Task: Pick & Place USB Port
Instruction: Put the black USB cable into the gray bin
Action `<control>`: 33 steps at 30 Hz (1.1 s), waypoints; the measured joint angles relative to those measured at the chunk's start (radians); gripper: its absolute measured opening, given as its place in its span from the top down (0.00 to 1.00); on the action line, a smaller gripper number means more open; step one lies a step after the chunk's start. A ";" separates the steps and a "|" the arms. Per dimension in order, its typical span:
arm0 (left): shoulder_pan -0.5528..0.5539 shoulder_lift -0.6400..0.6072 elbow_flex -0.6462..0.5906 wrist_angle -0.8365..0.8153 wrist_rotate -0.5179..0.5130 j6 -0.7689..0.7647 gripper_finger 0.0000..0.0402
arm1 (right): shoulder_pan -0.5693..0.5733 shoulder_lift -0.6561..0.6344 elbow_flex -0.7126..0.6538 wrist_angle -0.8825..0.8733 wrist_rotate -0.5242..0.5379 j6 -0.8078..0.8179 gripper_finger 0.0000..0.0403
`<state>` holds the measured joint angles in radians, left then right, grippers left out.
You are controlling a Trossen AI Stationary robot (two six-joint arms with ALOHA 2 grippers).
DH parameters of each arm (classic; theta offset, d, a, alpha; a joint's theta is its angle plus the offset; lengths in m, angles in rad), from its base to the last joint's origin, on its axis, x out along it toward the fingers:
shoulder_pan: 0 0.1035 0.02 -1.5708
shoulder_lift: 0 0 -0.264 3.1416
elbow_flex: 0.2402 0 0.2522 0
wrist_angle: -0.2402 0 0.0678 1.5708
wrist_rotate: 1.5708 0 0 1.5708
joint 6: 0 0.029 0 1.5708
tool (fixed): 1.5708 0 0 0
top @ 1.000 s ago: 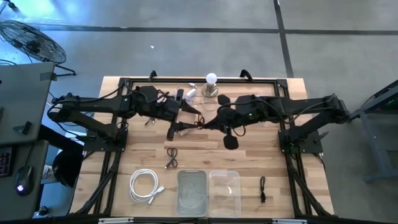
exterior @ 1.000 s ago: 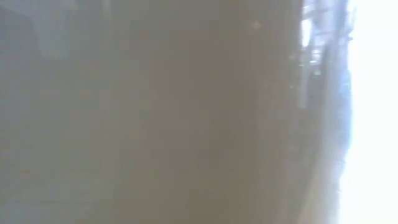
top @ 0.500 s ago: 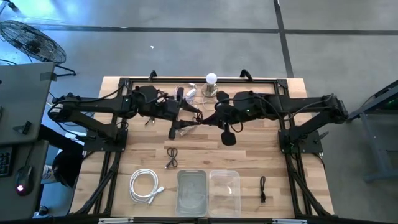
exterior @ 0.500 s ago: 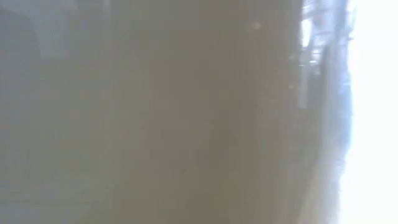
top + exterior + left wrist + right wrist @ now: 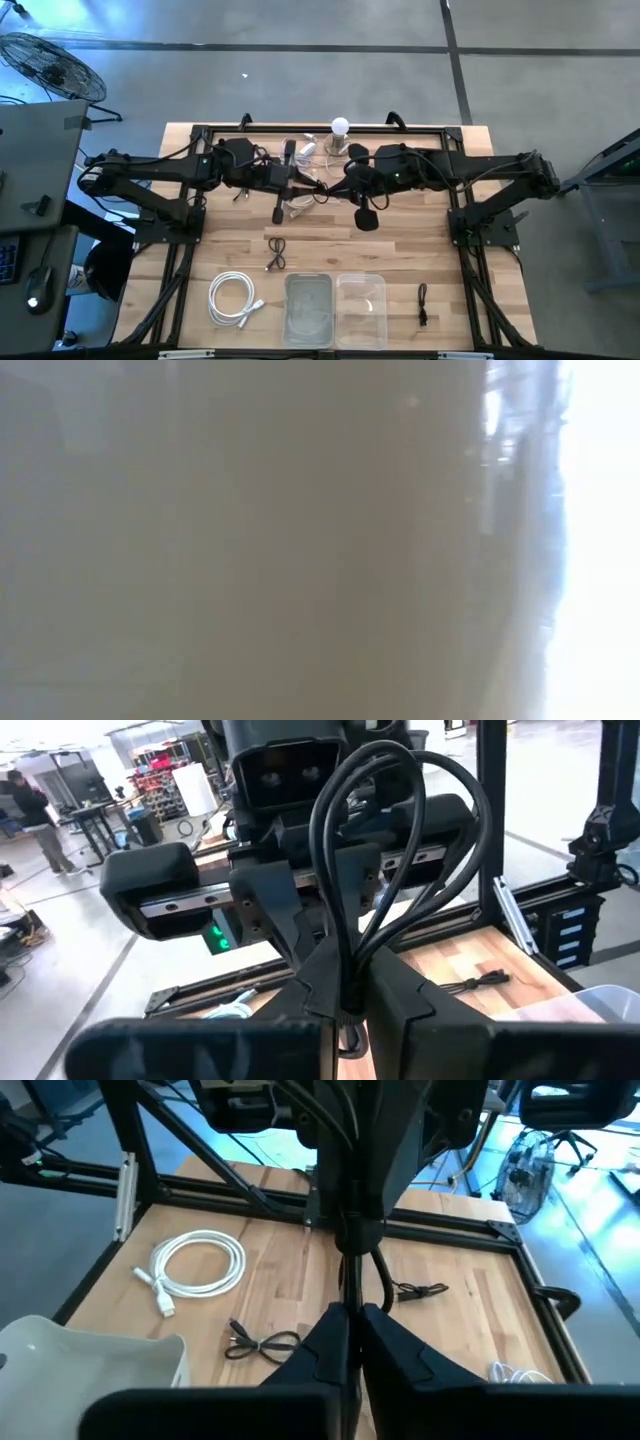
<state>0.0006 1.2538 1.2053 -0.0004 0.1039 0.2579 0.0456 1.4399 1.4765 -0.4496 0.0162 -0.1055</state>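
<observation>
Mid-air handover of a black cable (image 5: 385, 850), above the far middle of the counter (image 5: 470, 280). Left pincer (image 5: 345, 1005) clamped narrow on the cable's bunched strands, loop standing up in front of the other arm. Right pincer (image 5: 352, 1342) also pinched narrow on the same cable, seen from its own wrist with the other pincer gripping just beyond. In the high view, both pincers meeting tip to tip near the white bulb (image 5: 340, 126). Low view blocked, nothing readable there.

Probably the transfer step: both ends gripped, cable not yet placed. Two clear bins (image 5: 335, 310) at the near edge look like the likely drop spot, though which one cannot be told.

Next move calls for one pincer to let go cleanly, without tugging the loop, then a carry toward the bins. Risk: strands snagging on the releasing fingers.

Elsewhere on the counter: white cable (image 5: 195, 1265) coiled, small black cable (image 5: 262, 1344) between, another (image 5: 423, 304) at the right.
</observation>
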 joint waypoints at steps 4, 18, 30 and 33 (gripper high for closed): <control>0.000 -0.015 0.000 -0.007 -0.002 0.000 0.96 | 0.001 -0.004 0.000 0.000 0.037 0.027 0.85; -0.069 -0.120 0.000 -0.294 -0.014 -0.149 0.96 | 0.031 -0.136 0.000 -0.204 0.199 0.045 0.51; -0.358 -0.102 0.000 -0.457 -0.094 -0.467 0.96 | 0.094 -0.184 0.000 -0.342 0.266 0.132 0.48; -0.417 -0.079 0.000 -0.508 -0.111 -0.519 0.96 | 0.103 -0.183 0.000 -0.346 0.266 0.165 0.48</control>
<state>-0.4162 1.1744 1.2049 -0.5082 -0.0076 -0.2615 0.1486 1.2564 1.4765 -0.7952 0.2817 0.0598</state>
